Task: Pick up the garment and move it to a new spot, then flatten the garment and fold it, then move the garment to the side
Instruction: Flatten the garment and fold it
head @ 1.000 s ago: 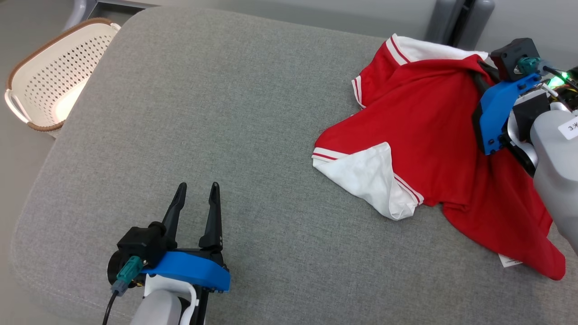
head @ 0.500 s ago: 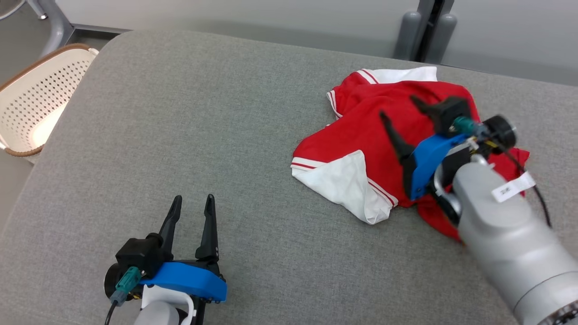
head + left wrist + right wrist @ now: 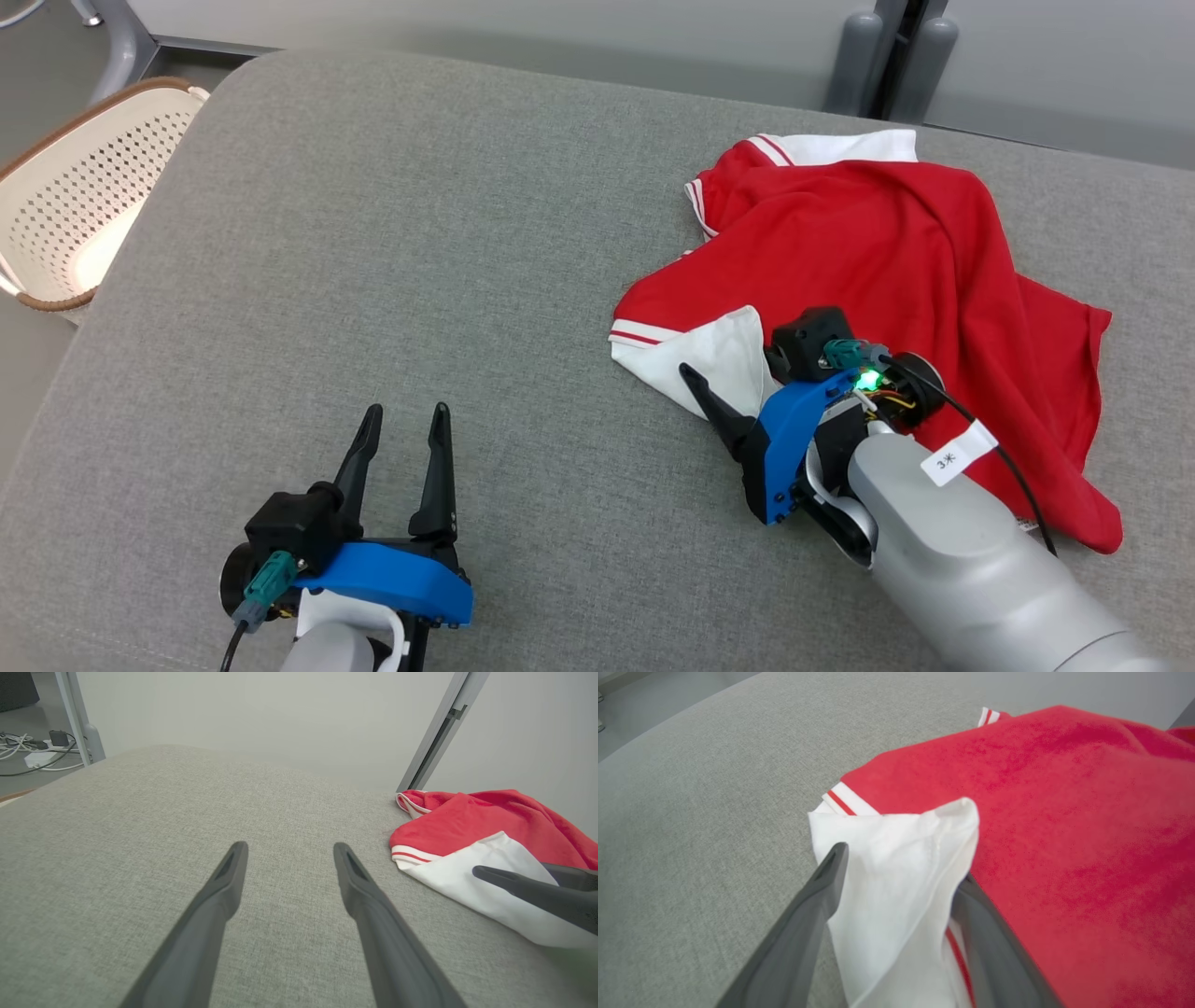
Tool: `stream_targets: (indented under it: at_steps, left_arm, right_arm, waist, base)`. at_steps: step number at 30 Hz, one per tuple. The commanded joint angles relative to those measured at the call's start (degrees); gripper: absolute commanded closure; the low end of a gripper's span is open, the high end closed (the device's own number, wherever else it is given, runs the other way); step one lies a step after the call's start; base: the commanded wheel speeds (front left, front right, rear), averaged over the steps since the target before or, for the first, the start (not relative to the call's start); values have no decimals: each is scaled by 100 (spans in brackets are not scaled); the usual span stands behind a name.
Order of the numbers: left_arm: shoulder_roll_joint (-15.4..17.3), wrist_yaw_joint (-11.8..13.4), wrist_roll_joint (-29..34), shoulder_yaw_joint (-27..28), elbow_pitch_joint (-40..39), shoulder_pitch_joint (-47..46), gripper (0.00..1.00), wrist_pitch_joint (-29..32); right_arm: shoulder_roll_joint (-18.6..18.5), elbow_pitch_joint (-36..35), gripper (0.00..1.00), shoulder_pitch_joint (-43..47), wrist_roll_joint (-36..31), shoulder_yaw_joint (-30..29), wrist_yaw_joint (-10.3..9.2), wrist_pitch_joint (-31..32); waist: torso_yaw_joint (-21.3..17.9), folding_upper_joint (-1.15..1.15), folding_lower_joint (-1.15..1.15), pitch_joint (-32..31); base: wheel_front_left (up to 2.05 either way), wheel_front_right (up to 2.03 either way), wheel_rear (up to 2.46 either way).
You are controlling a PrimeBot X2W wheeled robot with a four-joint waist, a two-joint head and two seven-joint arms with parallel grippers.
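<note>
The garment (image 3: pixel 896 252) is a red shirt with white sleeves, lying crumpled on the right half of the grey cushion (image 3: pixel 420 233). My right gripper (image 3: pixel 738 373) is at its near-left corner. In the right wrist view this gripper (image 3: pixel 901 868) is open, its two fingers on either side of a raised fold of the white sleeve (image 3: pixel 896 844), not pinching it. My left gripper (image 3: pixel 407 411) hovers open and empty over bare cushion at the lower left. The left wrist view shows the left gripper (image 3: pixel 289 849) with the garment (image 3: pixel 467 816) to its right.
A cream perforated basket (image 3: pixel 84 187) stands off the cushion's far left edge. Grey posts (image 3: pixel 887 56) rise behind the cushion's far edge. Cables (image 3: pixel 28 751) lie on the floor beyond. Bare cushion stretches left of the shirt.
My right gripper has let go of the red cloth at the far right, opened, and swung down-left to the white sleeve. The shirt has settled. The head camera has shifted; the left arm has kept still.
</note>
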Motion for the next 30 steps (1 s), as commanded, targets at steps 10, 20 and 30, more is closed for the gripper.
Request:
stream_targets:
  at_steps: [10,20,30]
  left_arm:
    - [-5,37,-31,82,-14,-59,0,-26]
    - [-5,14,70,177,11,-31,0,-26]
    - [-5,-52,134,93,220,8,0,-26]
  right_arm:
    - [7,-597,0,244,60,1102,0,123]
    - [-33,-1158,0,411,3,1456,0,-401]
    - [-7,-1050,0,1193,-645,-462,0,-907]
  waist:
    - [-44,0,0,-29]
    - [-396,0,0,-181]
    - [-912,0,0,-537]
  base:
    - [0,0,0]
    - [0,0,0]
    - [0,0,0]
